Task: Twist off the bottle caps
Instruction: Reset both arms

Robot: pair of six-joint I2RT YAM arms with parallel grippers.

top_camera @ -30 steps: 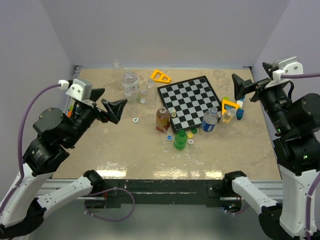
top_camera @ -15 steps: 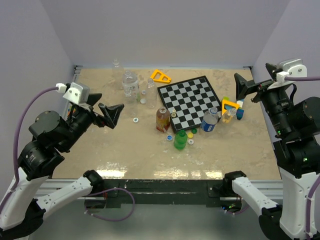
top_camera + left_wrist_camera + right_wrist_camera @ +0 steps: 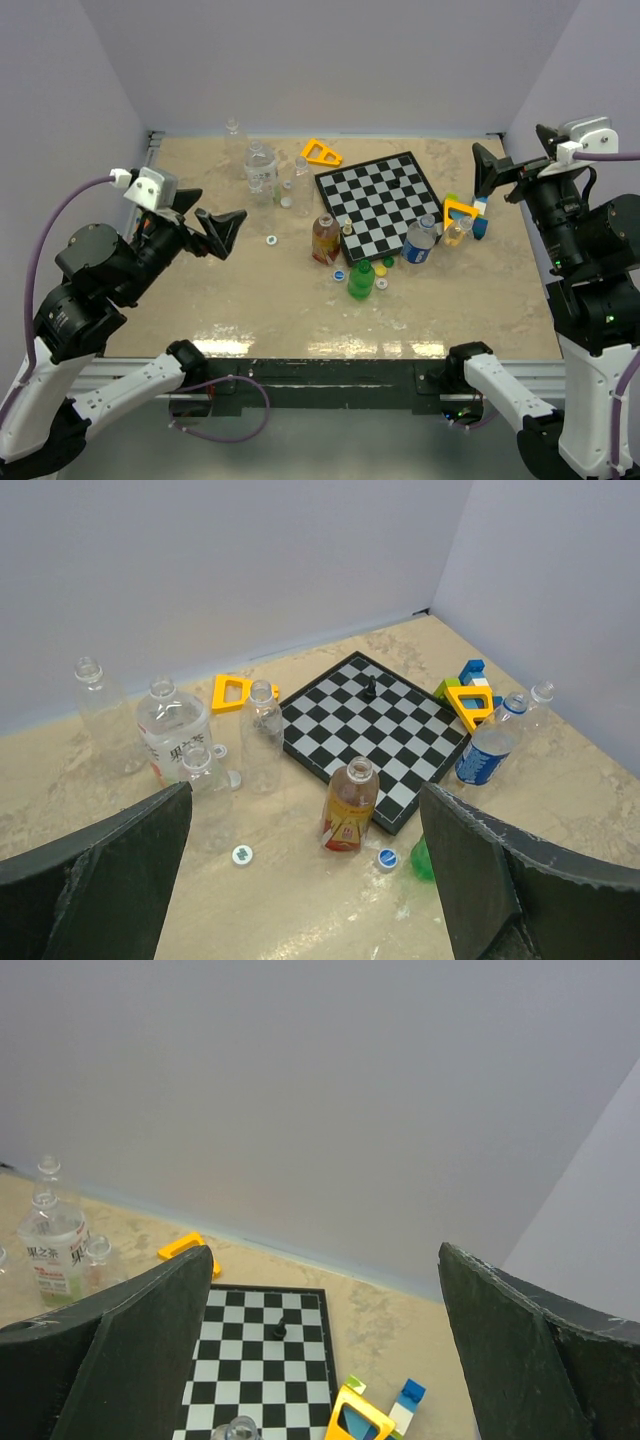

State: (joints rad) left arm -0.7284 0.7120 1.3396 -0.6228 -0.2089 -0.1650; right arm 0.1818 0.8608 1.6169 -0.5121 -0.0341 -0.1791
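Left jaws and right jaws are held open, empty; round plastic bottle caps point(image 3: 386, 858) are seen well ahead of the left jaws.

The left gripper point(image 3: 305, 795) has matt black, grainy-edged plastic fingers point(image 3: 95, 885); between them the tabletop point(image 3: 300, 920) looks like polished beige marble, perhaps laminate. Beyond the fingertips, the clear bottles point(image 3: 262, 735) are glossy plastic, the amber bottle point(image 3: 350, 802) wears a shiny label, and the chessboard point(image 3: 375, 735) looks smooth, faintly sheened.
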